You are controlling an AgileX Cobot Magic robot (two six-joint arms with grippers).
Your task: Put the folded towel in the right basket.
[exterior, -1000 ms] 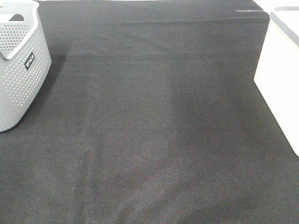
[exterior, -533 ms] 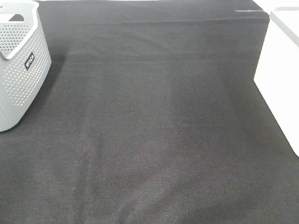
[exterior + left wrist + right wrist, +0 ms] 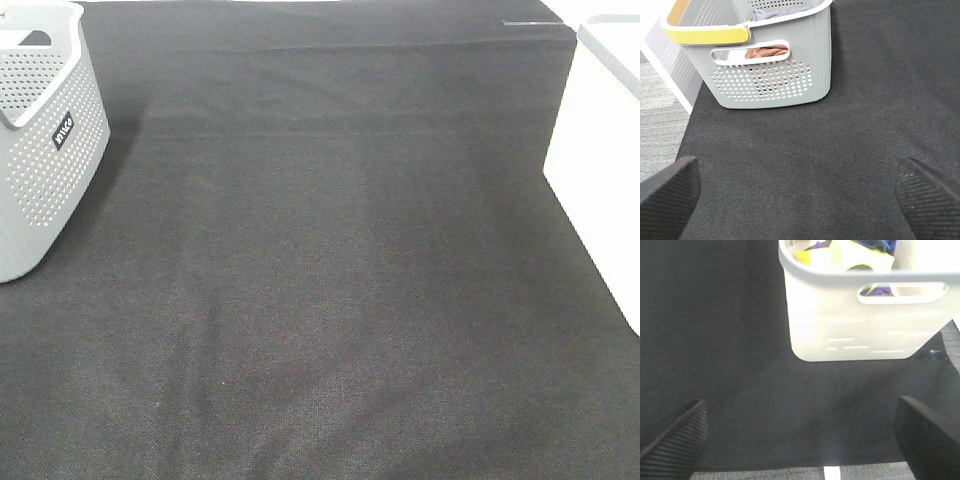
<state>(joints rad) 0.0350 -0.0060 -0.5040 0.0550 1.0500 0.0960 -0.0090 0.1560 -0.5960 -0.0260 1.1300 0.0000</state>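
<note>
The left gripper (image 3: 797,187) has its two ribbed fingers spread wide with nothing between them, hovering over the black cloth (image 3: 840,125). Ahead of it, toward twelve o'clock in its wrist view, stands the grey perforated basket (image 3: 770,75) with a yellow-padded handle; reddish and purplish fabric shows inside it through the handle slot and over the rim. The right gripper (image 3: 800,432) is likewise spread and empty, with the white basket (image 3: 855,325) at about one o'clock ahead of it — yellow and dark cloth lies bunched inside.

From above, the grey basket (image 3: 45,150) sits at ten o'clock and the white basket (image 3: 600,160) at three o'clock, well apart, and the cloth (image 3: 330,280) between them is bare. No folded towel lies out on the table. Its heading and long axis cannot be told, because whether it is the fabric inside the white basket is unclear. Likely the task is either finished or not started; the next move calls for locating the towel.
</note>
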